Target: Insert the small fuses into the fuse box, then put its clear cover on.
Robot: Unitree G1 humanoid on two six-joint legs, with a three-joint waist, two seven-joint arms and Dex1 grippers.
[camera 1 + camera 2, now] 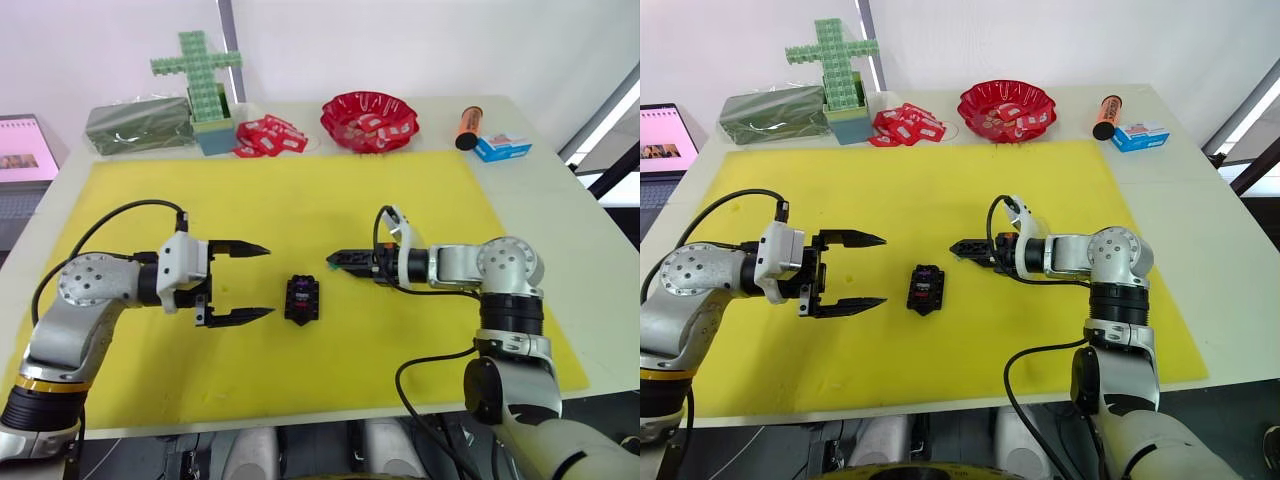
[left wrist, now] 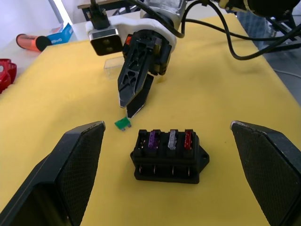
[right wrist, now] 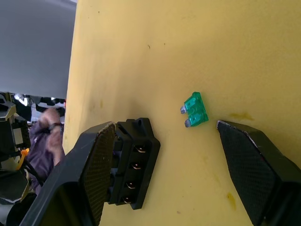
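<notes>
We see the black fuse box (image 2: 169, 155) mid-mat holding purple, grey, red fuses. The green fuse (image 2: 122, 124) lies flat just beside it. The clear cover (image 2: 113, 64) sits farther right.

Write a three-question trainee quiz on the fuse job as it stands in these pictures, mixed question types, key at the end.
1. True or false: the green fuse is seated in the fuse box.
2. Multiple choice: how many fuses sit in the box's slots? A one, B three, C four.
3. Fill in: the left claw stands ___, with nothing between its fingers.

Key:
1. False; it lies on the yellow mat beside the box, by the right claw.
2. B: purple, grey, red.
3. open.
</notes>
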